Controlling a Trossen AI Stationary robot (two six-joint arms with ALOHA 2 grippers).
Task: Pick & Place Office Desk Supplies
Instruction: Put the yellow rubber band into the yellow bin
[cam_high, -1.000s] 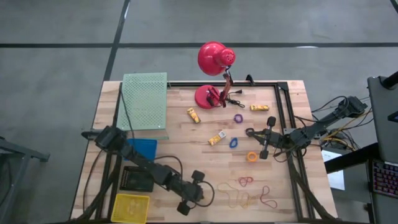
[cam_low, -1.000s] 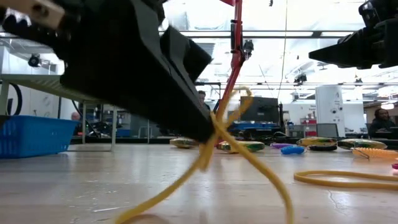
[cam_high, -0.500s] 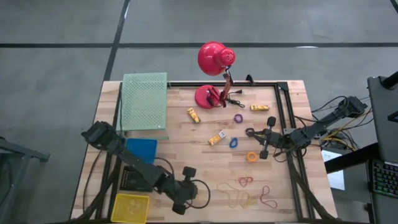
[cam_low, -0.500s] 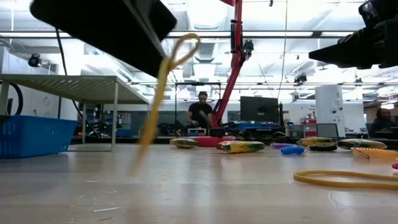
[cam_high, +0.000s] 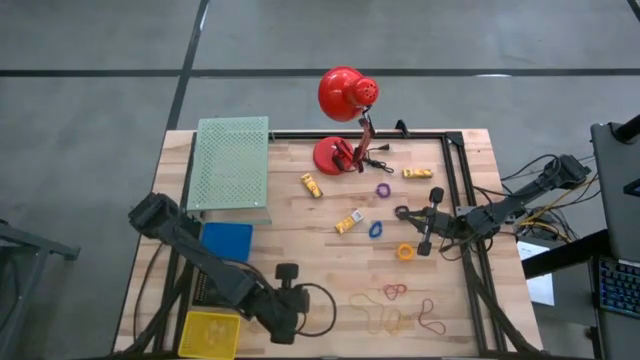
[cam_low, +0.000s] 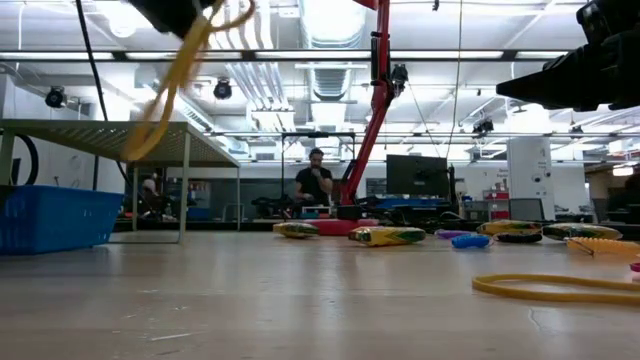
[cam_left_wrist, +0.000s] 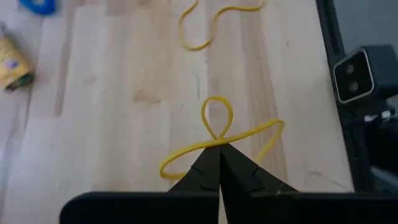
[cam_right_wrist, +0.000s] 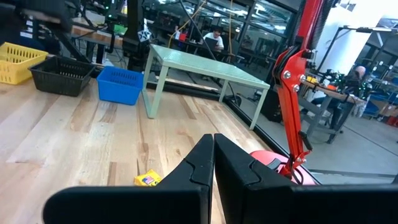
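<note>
My left gripper (cam_left_wrist: 219, 151) hangs over the table's near left part (cam_high: 298, 304), shut on a yellow rubber band (cam_left_wrist: 217, 119), which also shows in the low view (cam_low: 168, 92). My right gripper (cam_high: 402, 213) waits shut at the right, level, touching nothing. Lying flat on the wood are yellow pieces (cam_high: 312, 185) (cam_high: 348, 222) (cam_high: 417, 172), a purple ring (cam_high: 383, 189), a blue ring (cam_high: 376, 229), an orange ring (cam_high: 405, 252), red bands (cam_high: 395, 292) and another yellow band (cam_high: 385, 320). My left gripper pinches the yellow band at a crossing of its strands (cam_left_wrist: 218, 142), between the tips of the two fingers. The fingers slant down from the left. A small loop (cam_left_wrist: 217, 112) sticks out past the tips and the rest arcs to both sides, slack and clear of the table.
A yellow basket (cam_high: 210, 335), a black basket (cam_high: 220, 288) and a blue bin (cam_high: 228, 240) stand at the near left. A green mesh shelf (cam_high: 232, 160) stands at the far left, and a red desk lamp (cam_high: 345, 95) at the far middle. Black frame rails (cam_high: 452, 180) run along the right.
My left gripper has risen and gone toward the table's left edge, rolling its wrist, still shut on the yellow band. The band, whose lower end trailed on the wood a second ago, now hangs wholly clear of the table.
</note>
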